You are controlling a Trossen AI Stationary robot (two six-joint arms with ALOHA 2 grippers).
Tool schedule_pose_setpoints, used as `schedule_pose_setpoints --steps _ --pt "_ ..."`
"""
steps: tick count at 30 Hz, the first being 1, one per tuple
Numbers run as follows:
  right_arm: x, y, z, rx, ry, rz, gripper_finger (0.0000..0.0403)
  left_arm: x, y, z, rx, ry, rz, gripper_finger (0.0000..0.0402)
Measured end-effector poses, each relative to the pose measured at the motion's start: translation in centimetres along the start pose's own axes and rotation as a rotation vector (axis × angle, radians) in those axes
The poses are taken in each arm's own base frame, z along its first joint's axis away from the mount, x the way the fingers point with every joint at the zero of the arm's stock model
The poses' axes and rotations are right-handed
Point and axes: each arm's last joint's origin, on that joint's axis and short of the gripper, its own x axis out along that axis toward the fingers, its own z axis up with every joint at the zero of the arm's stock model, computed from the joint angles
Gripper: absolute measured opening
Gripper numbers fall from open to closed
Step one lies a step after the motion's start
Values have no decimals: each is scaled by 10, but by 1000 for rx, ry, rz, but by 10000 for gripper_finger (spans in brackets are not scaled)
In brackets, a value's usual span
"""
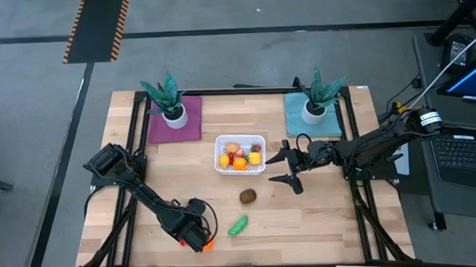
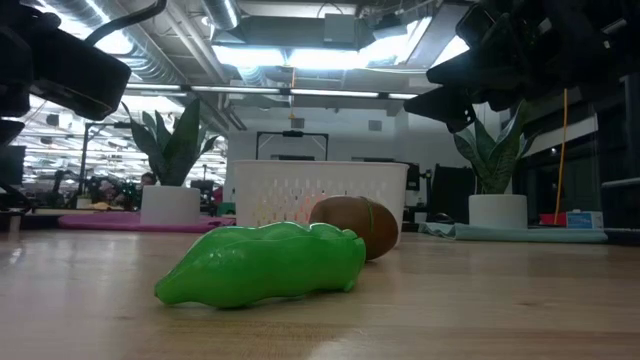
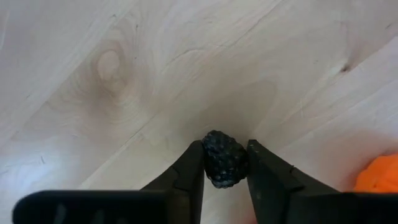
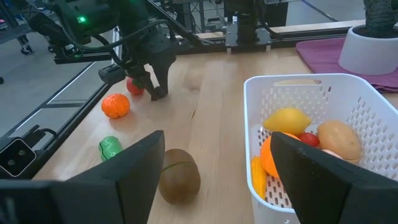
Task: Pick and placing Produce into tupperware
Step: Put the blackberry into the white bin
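The left end effector (image 1: 196,236) sits low over the near part of the wooden desk (image 1: 322,218), its two dark fingers (image 3: 189,174) clenched on a small dark bumpy berry (image 3: 222,160), as the left wrist view shows; an orange piece (image 4: 115,105) lies just beside it on the desk, and a small red piece (image 4: 134,86) rests close behind those fingers in the right wrist view; the elongated green piece (image 1: 239,225) lies on its side near the left end effector, apart from it, and a brown kiwi (image 1: 248,197) sits between that green piece and the white tupperware (image 1: 220,140); in the low view the green piece lies in front and partly covers the kiwi, with the perforated container wall behind both; the tupperware stands mid-desk and holds a yellow lemon (image 4: 287,120), a tan piece (image 4: 339,139), an orange (image 4: 268,155) and a bit of red produce; the right end effector (image 1: 286,167) hovers just beside the tupperware's right side with its fingers spread wide and nothing between them; two spiky potted plants stand at the far side, one on a purple mat (image 1: 175,124), the other on a teal mat (image 1: 313,120), both clear of the arms
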Motion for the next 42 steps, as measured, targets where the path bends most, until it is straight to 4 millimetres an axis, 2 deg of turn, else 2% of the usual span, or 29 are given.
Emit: schedule_pose_setpoints --steps 6,12,15,24,32,42 --pt "0 0 0 0 0 0 294 0 0 0 7 -5 2 108" --pt "0 0 0 0 0 0 294 -4 1 1 73 -21 -15 84" --pt "0 0 0 0 0 1 294 -9 4 2 89 -37 -17 84" --pt "0 0 0 0 0 1 294 -32 9 8 134 -91 -82 95" --pt "0 0 0 -1 1 1 294 -57 15 15 356 -218 -132 83" --pt "0 0 0 -3 1 1 294 -80 22 31 467 -404 -143 82"
